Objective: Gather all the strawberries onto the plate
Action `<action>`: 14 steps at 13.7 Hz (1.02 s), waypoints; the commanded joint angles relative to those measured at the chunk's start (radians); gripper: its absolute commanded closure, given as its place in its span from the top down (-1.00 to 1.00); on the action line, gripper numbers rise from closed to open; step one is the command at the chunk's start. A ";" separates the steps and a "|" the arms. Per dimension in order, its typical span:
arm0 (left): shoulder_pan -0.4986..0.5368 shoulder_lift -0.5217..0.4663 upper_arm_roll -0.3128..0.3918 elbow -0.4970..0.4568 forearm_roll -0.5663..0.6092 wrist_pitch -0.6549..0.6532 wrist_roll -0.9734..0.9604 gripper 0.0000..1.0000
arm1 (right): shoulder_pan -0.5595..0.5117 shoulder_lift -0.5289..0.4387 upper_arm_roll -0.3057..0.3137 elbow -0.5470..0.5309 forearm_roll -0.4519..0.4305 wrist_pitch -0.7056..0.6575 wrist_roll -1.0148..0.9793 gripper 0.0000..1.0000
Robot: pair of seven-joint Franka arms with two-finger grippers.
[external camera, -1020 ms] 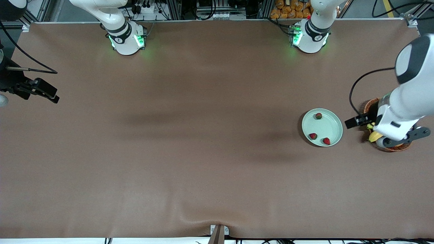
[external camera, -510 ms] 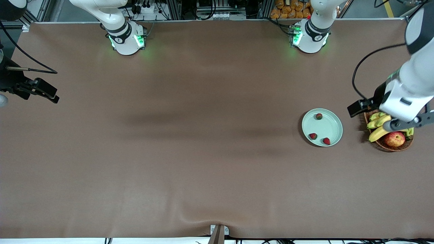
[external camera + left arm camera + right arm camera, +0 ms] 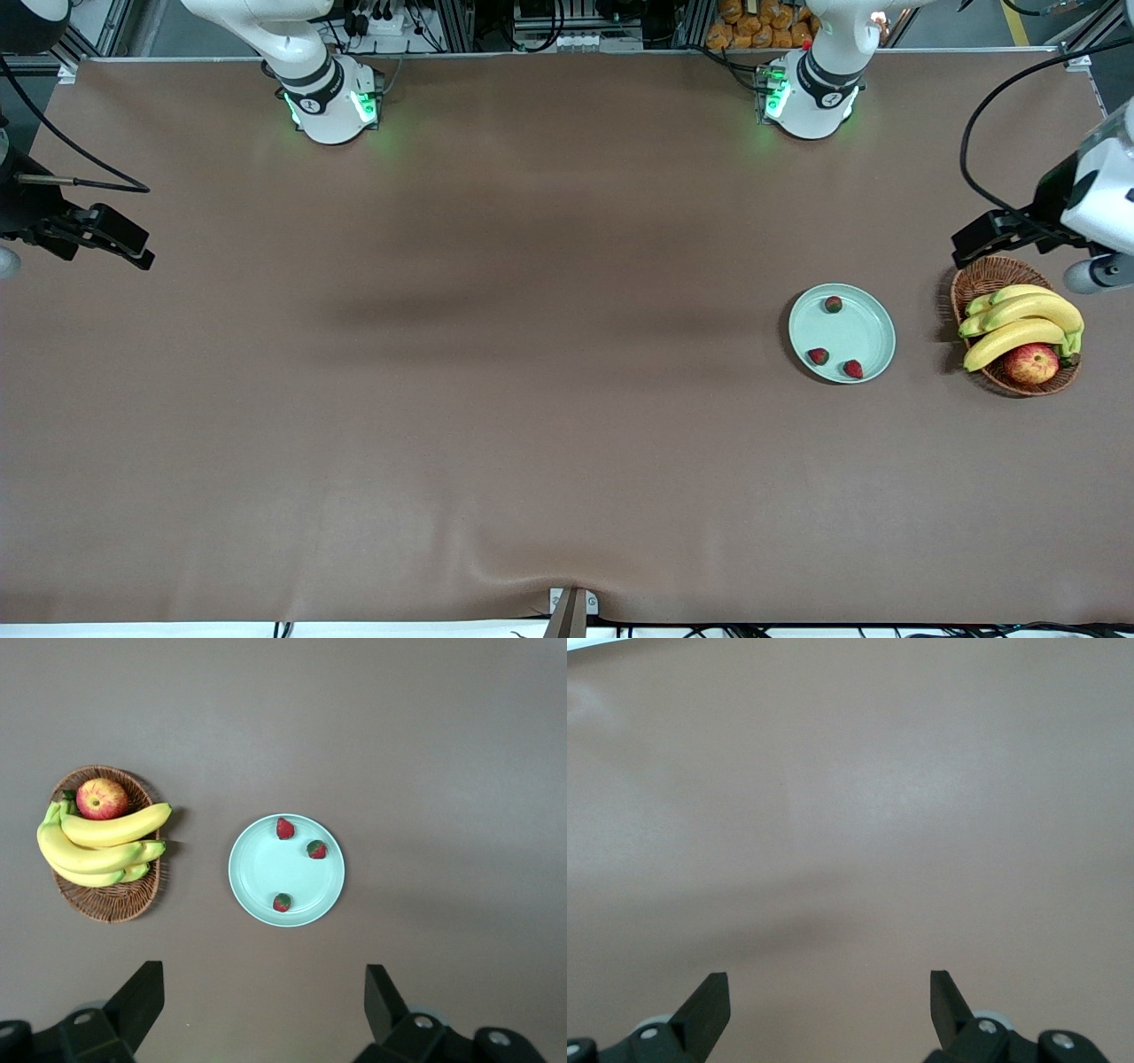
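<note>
Brown table (image 3: pixel 532 399) bears plate (image 3: pixel 873 330) holding 3 strawberries (image 3: pixel 819 356).

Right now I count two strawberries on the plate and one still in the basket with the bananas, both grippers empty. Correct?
Not quite. All three strawberries lie on the plate, as the front view shows. The basket holds only bananas and an apple. Both the left gripper and right gripper are empty.

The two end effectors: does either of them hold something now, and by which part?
Nothing is held. The left end effector is open and empty, up over the table by the basket. The right end effector waits open over bare table. All three strawberries lie in the plate.
</note>
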State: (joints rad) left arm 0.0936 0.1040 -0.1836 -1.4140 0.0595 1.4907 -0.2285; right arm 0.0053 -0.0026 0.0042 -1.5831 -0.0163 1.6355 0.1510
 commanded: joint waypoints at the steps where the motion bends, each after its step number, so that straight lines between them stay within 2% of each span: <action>1: -0.064 -0.081 0.137 -0.074 -0.085 -0.012 0.105 1.00 | -0.005 0.004 0.000 0.014 0.015 -0.013 -0.007 1.00; 6: -0.061 -0.217 0.139 -0.230 -0.099 -0.010 0.113 1.00 | -0.005 0.004 0.002 0.012 0.015 -0.011 -0.007 1.00; 14: -0.054 -0.188 0.139 -0.168 -0.087 -0.010 0.173 1.00 | -0.007 0.006 0.000 0.011 0.015 -0.008 -0.007 1.00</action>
State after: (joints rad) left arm 0.0410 -0.0901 -0.0520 -1.6039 -0.0248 1.4775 -0.0877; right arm 0.0052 -0.0011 0.0037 -1.5832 -0.0163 1.6347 0.1510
